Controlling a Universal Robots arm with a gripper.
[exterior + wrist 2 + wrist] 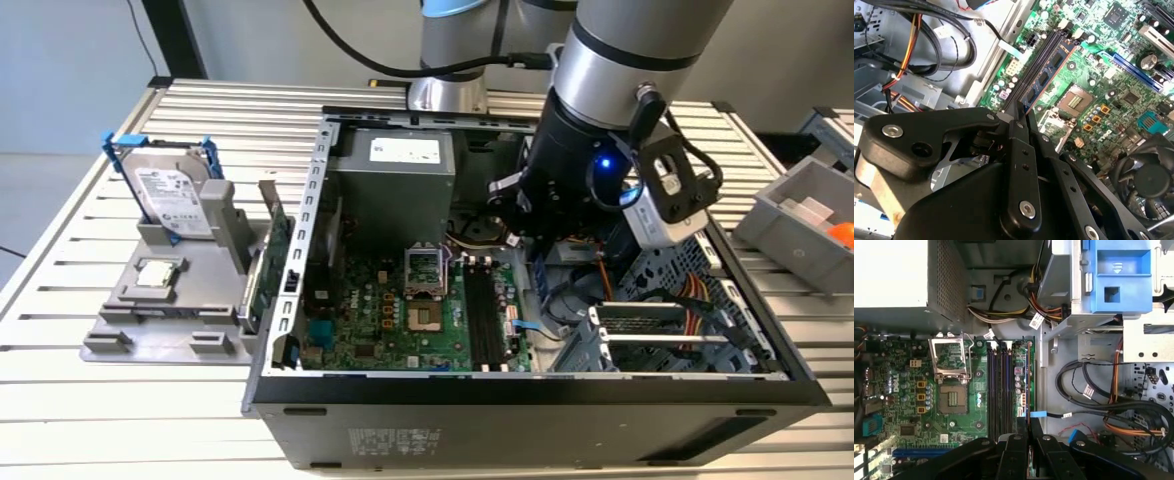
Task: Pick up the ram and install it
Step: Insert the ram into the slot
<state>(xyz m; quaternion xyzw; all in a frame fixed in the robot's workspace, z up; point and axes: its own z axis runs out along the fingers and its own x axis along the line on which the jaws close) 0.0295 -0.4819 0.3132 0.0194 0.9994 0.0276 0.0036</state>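
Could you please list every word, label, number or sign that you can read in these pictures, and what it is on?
No text can be read; each of these is too small or blurred:
white label on the power supply
label on the hard drive
sticker on the case front
white cable tags
chips of the ram held in the gripper
One sign: an arrow moulded in the blue bracket.

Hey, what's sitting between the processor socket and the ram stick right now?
Dark memory slots lie between the processor socket and the ram, in the first wrist view.
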